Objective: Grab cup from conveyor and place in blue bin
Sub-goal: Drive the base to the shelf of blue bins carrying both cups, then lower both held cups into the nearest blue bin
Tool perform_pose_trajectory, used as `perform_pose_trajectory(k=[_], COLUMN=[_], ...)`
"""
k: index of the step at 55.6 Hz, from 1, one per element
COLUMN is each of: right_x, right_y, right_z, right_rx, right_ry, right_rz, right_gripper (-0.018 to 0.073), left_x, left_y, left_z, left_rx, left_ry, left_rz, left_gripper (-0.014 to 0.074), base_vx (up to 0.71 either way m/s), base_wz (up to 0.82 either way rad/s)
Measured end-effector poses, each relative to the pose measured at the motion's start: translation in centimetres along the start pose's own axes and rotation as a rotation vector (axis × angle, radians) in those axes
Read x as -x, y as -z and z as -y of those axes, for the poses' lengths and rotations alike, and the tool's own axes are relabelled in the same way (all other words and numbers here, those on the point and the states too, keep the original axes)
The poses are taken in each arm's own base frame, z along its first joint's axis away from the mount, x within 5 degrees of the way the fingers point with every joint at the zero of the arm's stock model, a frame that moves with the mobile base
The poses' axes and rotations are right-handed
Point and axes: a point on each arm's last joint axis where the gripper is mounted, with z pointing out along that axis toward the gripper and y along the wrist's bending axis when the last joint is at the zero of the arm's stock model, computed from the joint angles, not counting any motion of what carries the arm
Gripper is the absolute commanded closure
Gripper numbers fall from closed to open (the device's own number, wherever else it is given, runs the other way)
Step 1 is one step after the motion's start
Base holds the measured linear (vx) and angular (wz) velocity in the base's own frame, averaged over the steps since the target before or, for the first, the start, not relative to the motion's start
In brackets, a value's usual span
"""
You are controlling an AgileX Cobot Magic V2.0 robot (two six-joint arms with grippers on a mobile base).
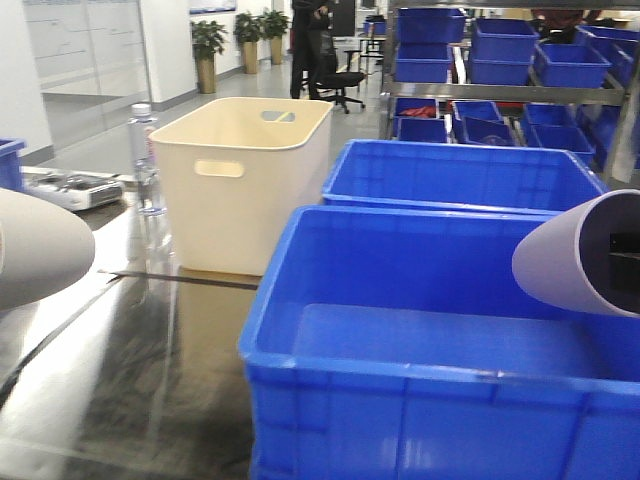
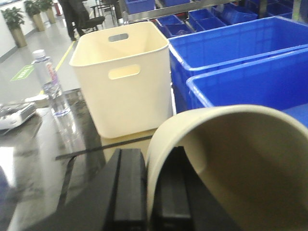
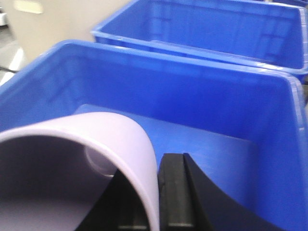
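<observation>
2 cups loom closest: left gripper [image 2: 150, 190] pinches cream cup [image 2: 240, 159] at frame left, near cream tub [image 2: 126, 91]; right gripper [image 3: 153, 192] pinches lilac cup [image 3: 72, 163] over blue bin [image 3: 192, 91], lower right.

blue bin [image 1: 420, 420] open-topped, cream tub [image 1: 240, 210] beside, another bin [image 1: 450, 149] just behind

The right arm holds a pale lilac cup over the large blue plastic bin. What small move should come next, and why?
Probably shift to bring the bin more squarely in front and keep the right gripper shut on the pale lilac round cup. The right wrist view shows its wall pinched between the black fingers, with the bare floor of the large bright-blue plastic bin below it. The left gripper holds a cream cup beside that bin.
</observation>
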Motion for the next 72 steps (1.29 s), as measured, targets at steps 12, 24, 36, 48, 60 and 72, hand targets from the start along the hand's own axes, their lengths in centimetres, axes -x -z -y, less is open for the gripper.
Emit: perform_pose_trajectory(k=[12, 24, 36, 48, 60, 72], right_x=[0.00, 0.00, 0.00, 0.00, 0.00, 0.00], right_y=[0.00, 0.00, 0.00, 0.00, 0.00, 0.00], right_z=[0.00, 0.00, 0.00, 0.00, 0.00, 0.00], right_rx=[0.000, 0.000, 0.000, 0.000, 0.000, 0.000], right_ry=[0.000, 0.000, 0.000, 0.000, 0.000, 0.000], right_rz=[0.000, 0.000, 0.000, 0.000, 0.000, 0.000], right_gripper=[0.0568, 0.0568, 0.0568, 0.0568, 0.0568, 0.0568], left_x=[0.00, 0.00, 0.00, 0.00, 0.00, 0.00], left_y=[0.00, 0.00, 0.00, 0.00, 0.00, 0.00], left_z=[0.00, 0.00, 0.00, 0.00, 0.00, 0.00], left_rx=[0.000, 0.000, 0.000, 0.000, 0.000, 0.000], left_ry=[0.000, 0.000, 0.000, 0.000, 0.000, 0.000], left_rz=[0.000, 0.000, 0.000, 0.000, 0.000, 0.000], left_gripper=[0.0603, 0.0603, 0.0603, 0.0603, 0.0603, 0.0603], base_vx=[0.19, 0.13, 0.08, 0.03, 0.00, 0.00], base_wz=[-0.24, -0.18, -0.12, -0.06, -0.01, 0.00])
